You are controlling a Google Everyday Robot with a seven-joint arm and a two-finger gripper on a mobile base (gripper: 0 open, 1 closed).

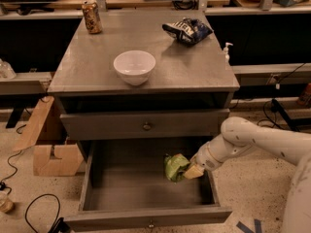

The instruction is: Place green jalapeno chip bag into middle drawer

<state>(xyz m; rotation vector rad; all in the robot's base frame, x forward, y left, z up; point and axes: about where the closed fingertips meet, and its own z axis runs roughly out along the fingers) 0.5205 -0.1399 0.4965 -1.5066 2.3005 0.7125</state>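
Note:
The green jalapeno chip bag [175, 167] is a small shiny green bag held over the right part of the open middle drawer [116, 188]. My gripper [188, 170] reaches in from the right over the drawer's right wall and is shut on the bag's right edge. The bag hangs inside the drawer space, just above its flat grey floor; I cannot tell whether it touches the floor. My white arm [252, 142] extends to the right edge of the view.
A closed grey drawer front with a round knob [146, 126] sits above the open drawer. On the cabinet top stand a white bowl [134, 67], a dark blue-and-white chip bag [187, 30] and a can [91, 17]. A cardboard box [51, 149] and cables lie at the left.

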